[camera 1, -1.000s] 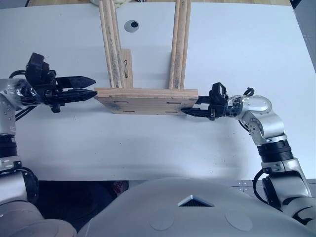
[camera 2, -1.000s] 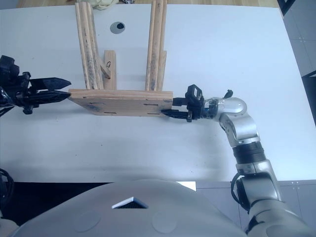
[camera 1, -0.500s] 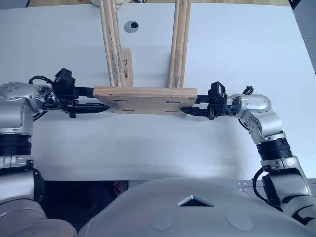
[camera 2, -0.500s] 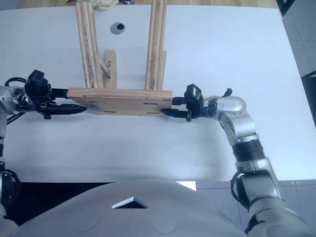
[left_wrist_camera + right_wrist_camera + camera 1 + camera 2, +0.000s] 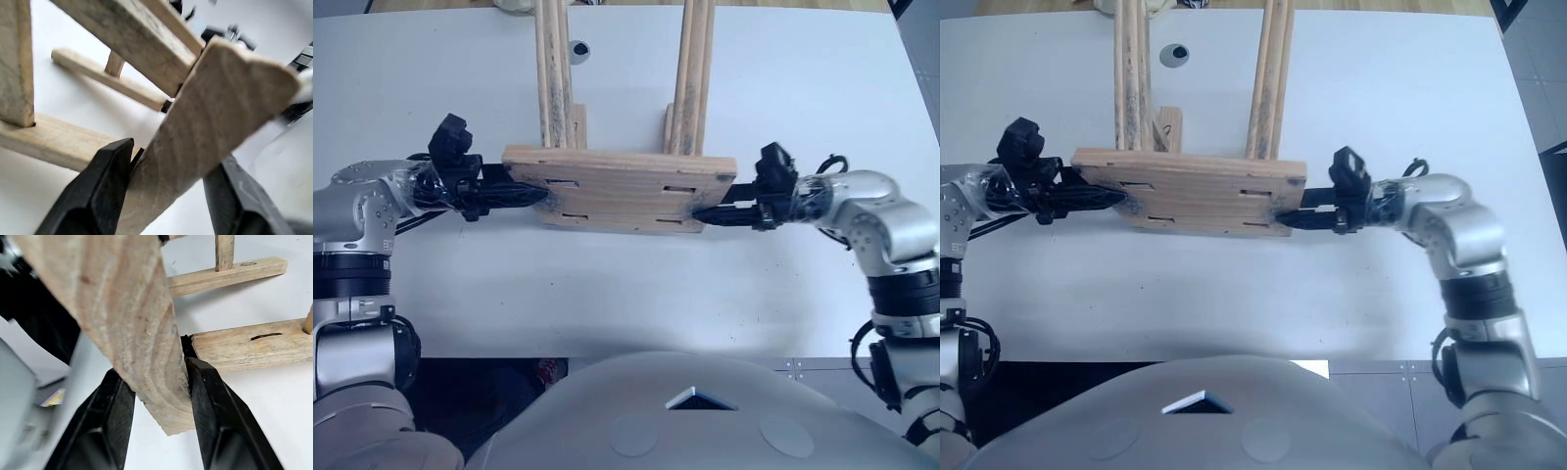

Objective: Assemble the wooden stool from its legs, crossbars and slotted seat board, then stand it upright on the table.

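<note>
Black left pincer (image 5: 536, 195), right pincer (image 5: 702, 214) clamp flat, grainy slotted seat board (image 5: 619, 189).

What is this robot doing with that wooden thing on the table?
It is setting a wooden stool upright. The left gripper and the right gripper each clamp one end of the slotted seat board, holding it between them. The legs are already joined to the board and stretch away across the table. The stool is on its side, not yet stood upright.
</note>
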Robot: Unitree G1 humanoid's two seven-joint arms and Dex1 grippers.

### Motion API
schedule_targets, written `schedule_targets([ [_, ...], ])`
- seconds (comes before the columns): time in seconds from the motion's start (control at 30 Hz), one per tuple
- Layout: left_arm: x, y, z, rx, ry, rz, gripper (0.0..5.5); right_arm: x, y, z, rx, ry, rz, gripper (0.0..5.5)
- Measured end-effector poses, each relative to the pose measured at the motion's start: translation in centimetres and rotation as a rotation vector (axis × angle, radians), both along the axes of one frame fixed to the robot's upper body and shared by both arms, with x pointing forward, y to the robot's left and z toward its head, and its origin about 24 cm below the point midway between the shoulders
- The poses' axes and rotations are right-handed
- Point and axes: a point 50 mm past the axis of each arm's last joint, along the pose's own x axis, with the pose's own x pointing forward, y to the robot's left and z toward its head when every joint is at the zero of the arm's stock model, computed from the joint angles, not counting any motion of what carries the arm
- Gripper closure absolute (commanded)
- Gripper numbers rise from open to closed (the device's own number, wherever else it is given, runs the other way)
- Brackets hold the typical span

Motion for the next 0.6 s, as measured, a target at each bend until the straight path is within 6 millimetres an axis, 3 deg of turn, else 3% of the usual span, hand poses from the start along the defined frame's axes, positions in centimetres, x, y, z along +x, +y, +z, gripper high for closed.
schedule_targets([
  [0.13,-1.2,-1.5,2.0,-0.226,0.083,0.02,3.72,-0.3,-1.8,4.4,0.096,0.185,-0.003,4.0],
  [0.27,-2.4,-2.4,3.3,-0.399,0.195,0.047,3.93,-0.8,-2.3,7.6,0.206,0.336,0.046,4.05],
  [0.37,-2.3,-2.7,4.1,-0.477,0.246,0.088,4.0,-0.4,-2.5,8.5,0.236,0.421,0.039,4.07],
  [0.6,1.5,-2.7,5.8,-0.602,0.349,0.342,4.2,4.8,-1.6,10.6,0.318,0.566,-0.077,4.19],
])
